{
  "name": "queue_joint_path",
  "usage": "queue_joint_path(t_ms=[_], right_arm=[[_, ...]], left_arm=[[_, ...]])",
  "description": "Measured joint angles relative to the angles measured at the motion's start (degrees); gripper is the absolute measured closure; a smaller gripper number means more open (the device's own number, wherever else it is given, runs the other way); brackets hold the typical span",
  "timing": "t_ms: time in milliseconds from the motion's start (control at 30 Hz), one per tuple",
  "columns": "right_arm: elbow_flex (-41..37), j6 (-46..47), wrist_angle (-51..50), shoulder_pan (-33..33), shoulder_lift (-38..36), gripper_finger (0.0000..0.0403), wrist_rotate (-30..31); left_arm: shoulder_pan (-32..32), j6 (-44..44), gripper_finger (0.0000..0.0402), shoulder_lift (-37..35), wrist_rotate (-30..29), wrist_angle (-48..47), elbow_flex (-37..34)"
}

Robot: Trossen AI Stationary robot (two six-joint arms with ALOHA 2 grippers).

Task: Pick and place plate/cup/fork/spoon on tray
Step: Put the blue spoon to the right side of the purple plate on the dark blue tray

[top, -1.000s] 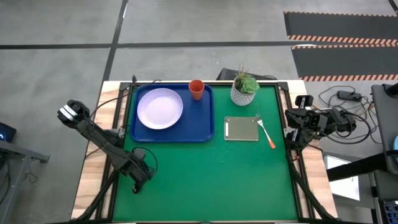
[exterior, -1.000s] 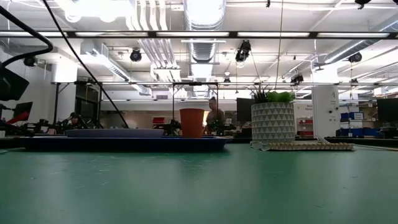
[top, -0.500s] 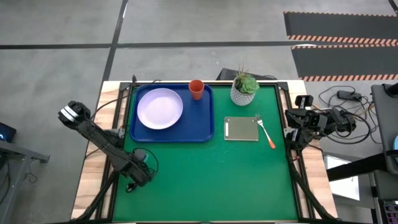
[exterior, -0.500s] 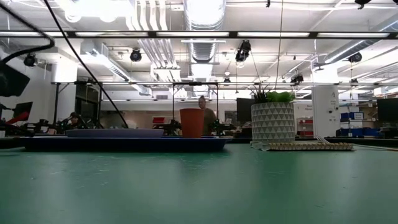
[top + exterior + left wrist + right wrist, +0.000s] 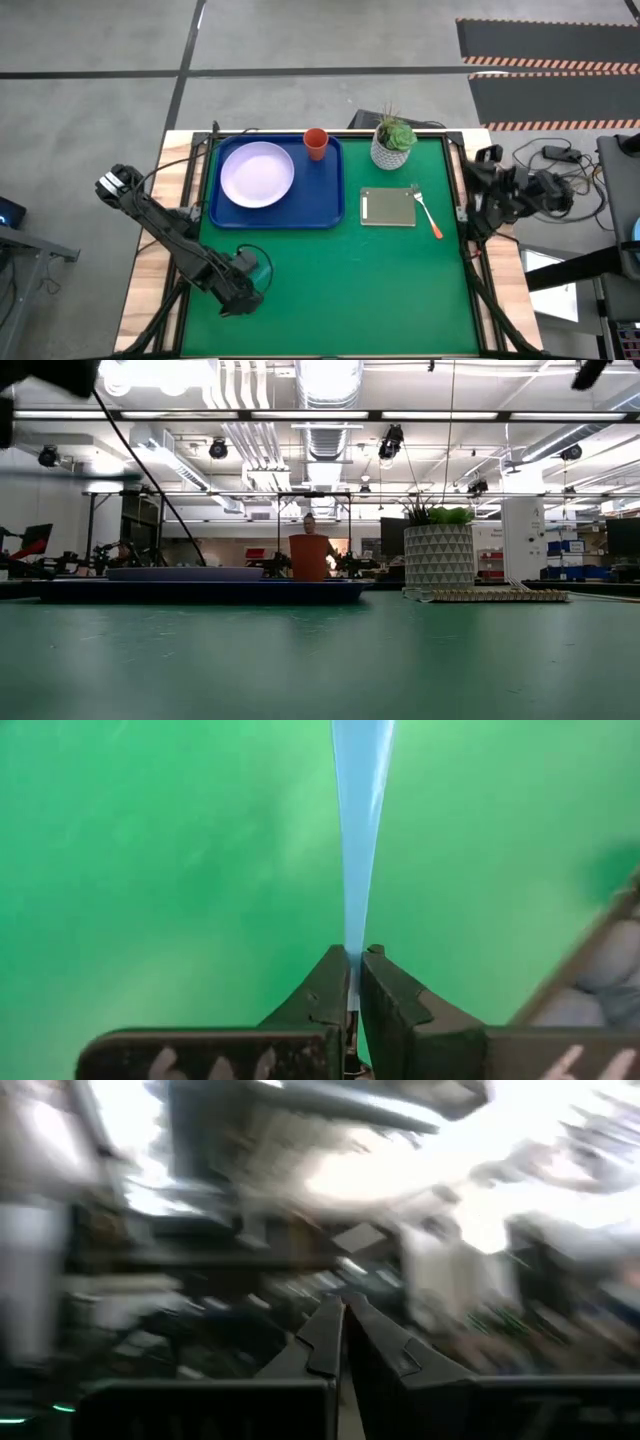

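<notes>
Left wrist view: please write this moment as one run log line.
left gripper: shut on light blue spoon handle | right gripper: shut, empty | orange-handled fork: on table

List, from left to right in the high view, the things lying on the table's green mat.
blue tray → plate → cup → grey-green pad → fork

No legible text, labels or brand marks showed in any view. Only partial white digits at bottom edge of left wrist view, printed on the left gripper (image 5: 352,982) body; looked like "64" at the right, but cut off, so couldn't be read w/ certainty. Rest too blurred.
</notes>
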Motion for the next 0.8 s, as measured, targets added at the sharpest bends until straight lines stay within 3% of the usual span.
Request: queue_joint_path(t_ms=[67,133,300,433,600,800], right_arm=[[2.2,0.6,-6.5,0.0,0.0,0.0394,4.2],[3.6,1.3,-10.5,0.0,0.6,0.0394,1.7],[5.1,3.1,-11.7,0.0,0.7,0.0394,-20.1],[5.4,5.7,-11.7,0.0,0.6,0.0394,-29.5],[5.4,7.1,-12.2,0.0,0.6,0.0394,-30.2],[5.4,7.3,-12.4,0.0,0.6,0.0394,-30.2]], left_arm=[[0.5,3.4,0.0401,0.8,-2.6,-0.2,2.9],[1.5,6.3,0.0401,1.9,-4.5,-0.2,5.7],[4.2,13.9,0.0401,5.0,-5.6,-0.2,10.9],[6.9,21.0,0.0401,7.9,-5.5,-0.3,14.9],[9.5,29.6,0.0401,11.9,-4.6,-0.2,20.2],[9.9,47.6,0.0401,17.3,-0.2,-0.3,24.4]])
